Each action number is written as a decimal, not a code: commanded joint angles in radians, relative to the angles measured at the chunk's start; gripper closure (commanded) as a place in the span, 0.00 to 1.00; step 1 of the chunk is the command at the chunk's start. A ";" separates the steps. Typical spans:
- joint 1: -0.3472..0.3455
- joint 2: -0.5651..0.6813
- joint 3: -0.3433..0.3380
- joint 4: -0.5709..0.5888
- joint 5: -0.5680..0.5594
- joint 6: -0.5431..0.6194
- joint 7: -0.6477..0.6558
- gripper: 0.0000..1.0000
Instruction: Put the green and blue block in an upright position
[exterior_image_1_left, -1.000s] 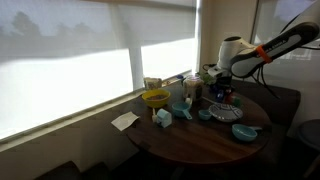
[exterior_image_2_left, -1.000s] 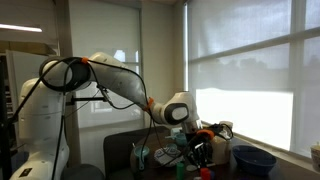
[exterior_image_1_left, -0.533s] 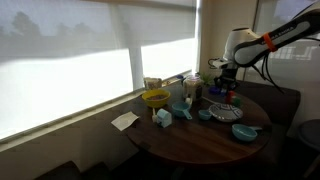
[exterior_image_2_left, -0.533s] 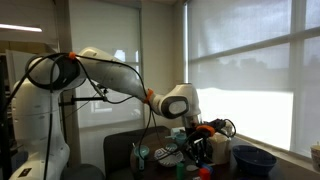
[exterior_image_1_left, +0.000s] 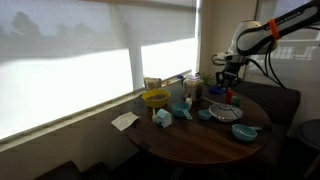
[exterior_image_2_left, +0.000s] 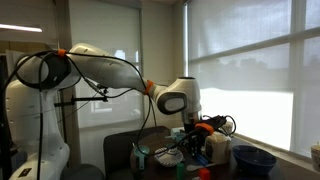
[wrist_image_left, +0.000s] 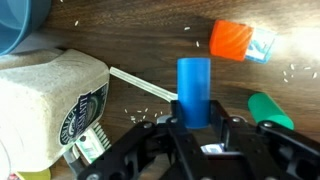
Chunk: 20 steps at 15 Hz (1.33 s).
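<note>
Though the end effector (wrist_image_left: 197, 123) clasps the blue block (wrist_image_left: 194, 85) above the table (wrist_image_left: 140, 40), the green block (wrist_image_left: 271, 110) stands upright to its right; the blue one doesn't seem set upright yet.

A white cable-draped robot arm (exterior_image_2_left: 100, 62) arches over the dark round table (exterior_image_2_left: 122, 140), gripper (exterior_image_2_left: 196, 142) hanging above it; a dark blue bowl (exterior_image_2_left: 250, 158) sits at the table's right end.
</note>
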 joint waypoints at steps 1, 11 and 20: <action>-0.009 -0.025 -0.038 0.005 0.121 -0.085 -0.066 0.92; -0.030 -0.028 -0.101 0.002 0.304 -0.142 -0.164 0.67; -0.028 -0.024 -0.100 0.000 0.332 -0.154 -0.162 0.92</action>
